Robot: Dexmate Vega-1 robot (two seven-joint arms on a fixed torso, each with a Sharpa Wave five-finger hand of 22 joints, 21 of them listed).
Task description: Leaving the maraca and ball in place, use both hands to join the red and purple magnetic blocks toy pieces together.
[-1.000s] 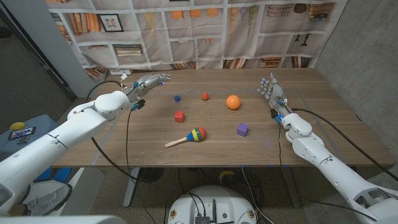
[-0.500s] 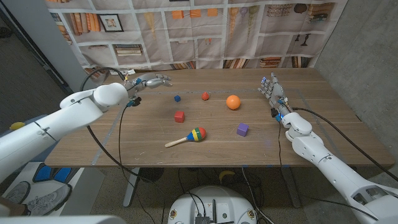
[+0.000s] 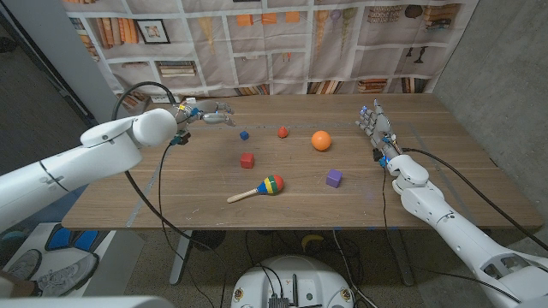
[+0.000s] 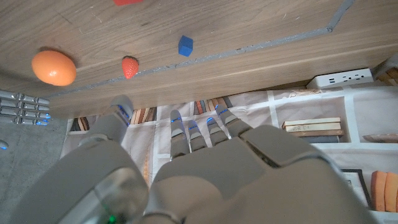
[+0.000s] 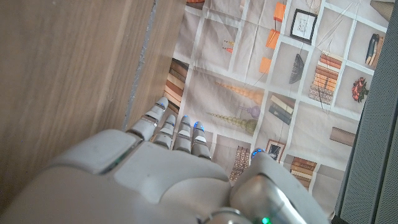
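Observation:
The red block [image 3: 247, 160] lies left of the table's middle; its edge [image 4: 127, 2] also shows in the left wrist view. The purple block [image 3: 334, 178] sits to the right, nearer the front. Between them lies the striped maraca [image 3: 261, 188], and the orange ball [image 3: 321, 140] [image 4: 54, 67] rests farther back. My left hand [image 3: 210, 112] [image 4: 205, 168] hovers over the far left of the table, fingers spread, holding nothing. My right hand [image 3: 372, 127] [image 5: 168, 168] stands at the far right with its fingers stretched out and nothing in it.
A small blue cube [image 3: 244, 134] [image 4: 185, 45] and a small red strawberry-like piece [image 3: 282, 132] [image 4: 129, 66] lie behind the red block. A bookshelf-print curtain [image 3: 282, 43] hangs behind the table. A white power strip [image 4: 339, 79] sits beyond the far edge.
My left arm has swung up and back, carrying its hand slightly right along the far edge. The right arm and all the objects have stayed put.

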